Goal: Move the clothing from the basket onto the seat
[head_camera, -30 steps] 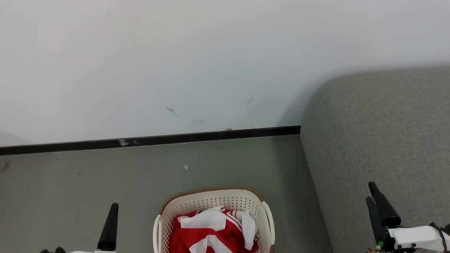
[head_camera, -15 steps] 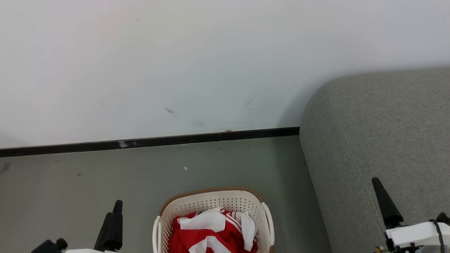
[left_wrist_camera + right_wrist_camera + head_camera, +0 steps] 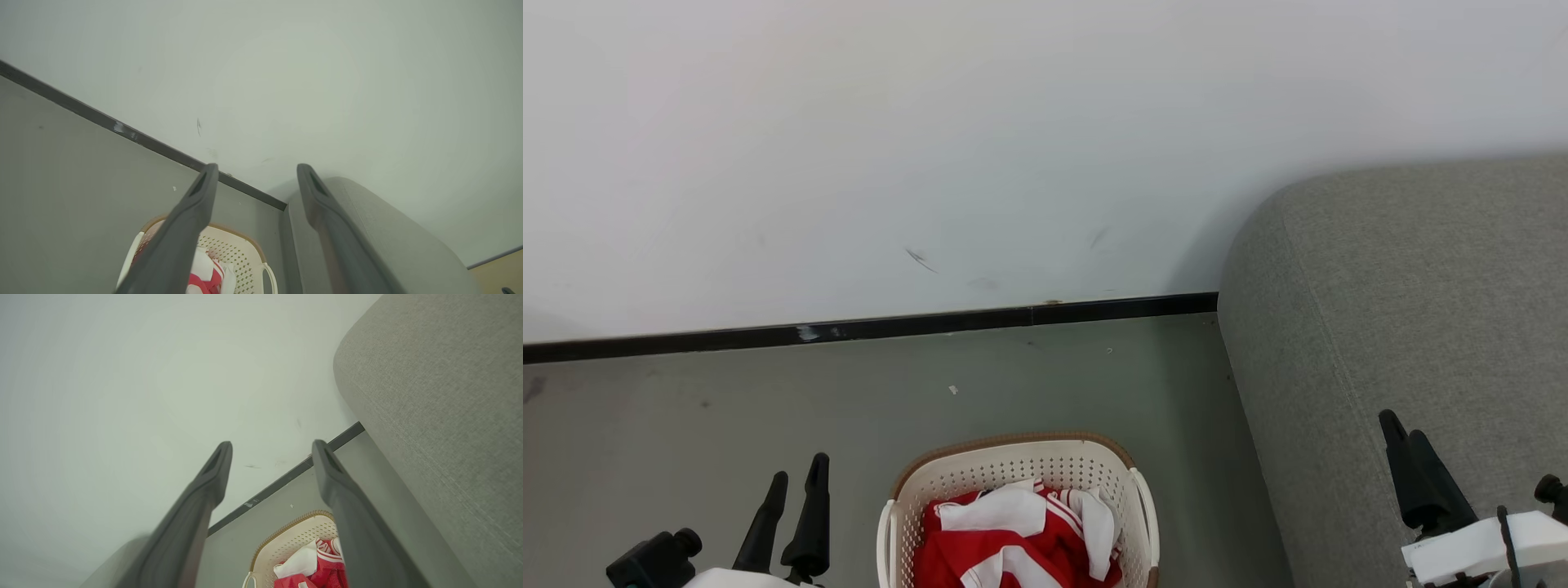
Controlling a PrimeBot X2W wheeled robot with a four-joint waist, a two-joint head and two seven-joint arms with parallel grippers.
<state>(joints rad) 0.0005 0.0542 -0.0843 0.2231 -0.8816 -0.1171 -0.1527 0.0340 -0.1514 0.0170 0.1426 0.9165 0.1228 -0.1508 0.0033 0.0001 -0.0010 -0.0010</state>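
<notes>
The red and white clothing (image 3: 1013, 543) lies crumpled in the cream basket (image 3: 907, 498) at the bottom middle of the head view. The grey seat (image 3: 1421, 310) rises just right of the basket. My left gripper (image 3: 799, 468) stands open to the left of the basket, over the floor, nothing between its fingers. My right gripper (image 3: 1403, 425) stands open in front of the seat, also holding nothing. In the left wrist view, the left gripper (image 3: 255, 167) points over the basket (image 3: 255, 253) and clothing (image 3: 204, 277). In the right wrist view, the right gripper (image 3: 271, 445) points above the basket (image 3: 286, 535) and clothing (image 3: 318, 567).
A white wall (image 3: 931, 147) with a black skirting board (image 3: 866, 328) runs behind the basket. Grey floor (image 3: 727, 408) spreads to the left of the basket. The seat (image 3: 449, 396) stands to the basket's right, with a strip of floor between them.
Both grippers have turned at the wrist, so both fingers of the left one now show. The left has risen a little. Basket and clothing have not moved.
</notes>
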